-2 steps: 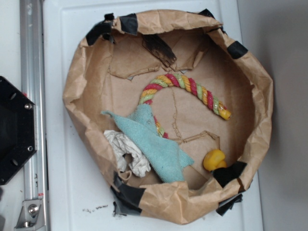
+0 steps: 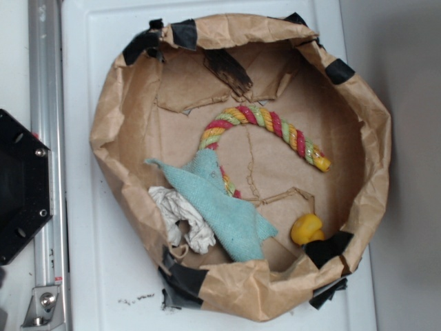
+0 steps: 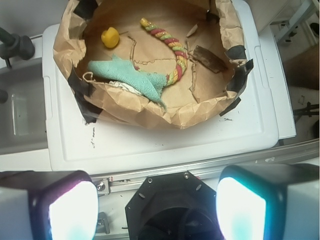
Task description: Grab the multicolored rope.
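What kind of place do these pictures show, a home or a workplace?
Probably a robot lab bench, not a home. A makeshift taped brown paper bin sits on a white plastic surface beside a metal rail, holding test objects: the multicolored rope, a teal cloth and a yellow toy.

Paper bin point(image 2: 117, 124) on white lid point(image 2: 103, 276), teal cloth point(image 2: 220, 207) over white rag point(image 2: 180, 217), yellow toy point(image 2: 306, 229) near black tape point(image 2: 327, 247).
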Robot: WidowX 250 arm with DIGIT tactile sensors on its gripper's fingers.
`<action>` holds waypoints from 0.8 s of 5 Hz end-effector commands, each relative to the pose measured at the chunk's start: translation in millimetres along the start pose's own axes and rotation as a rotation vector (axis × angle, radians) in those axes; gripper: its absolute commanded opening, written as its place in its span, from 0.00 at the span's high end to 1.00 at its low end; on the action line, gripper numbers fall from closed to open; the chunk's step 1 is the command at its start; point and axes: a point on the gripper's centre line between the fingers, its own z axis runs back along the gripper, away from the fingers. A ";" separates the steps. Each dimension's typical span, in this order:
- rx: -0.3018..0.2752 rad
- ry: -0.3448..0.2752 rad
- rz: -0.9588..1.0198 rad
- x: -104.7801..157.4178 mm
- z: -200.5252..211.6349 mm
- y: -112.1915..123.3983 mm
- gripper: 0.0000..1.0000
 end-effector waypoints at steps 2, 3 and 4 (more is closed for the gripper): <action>0.153 -0.016 -0.207 140.4 -118.2 46.1 0.00; 0.116 0.006 -0.351 177.7 -155.1 45.1 0.00; 0.116 -0.003 -0.452 185.1 -184.0 30.8 0.00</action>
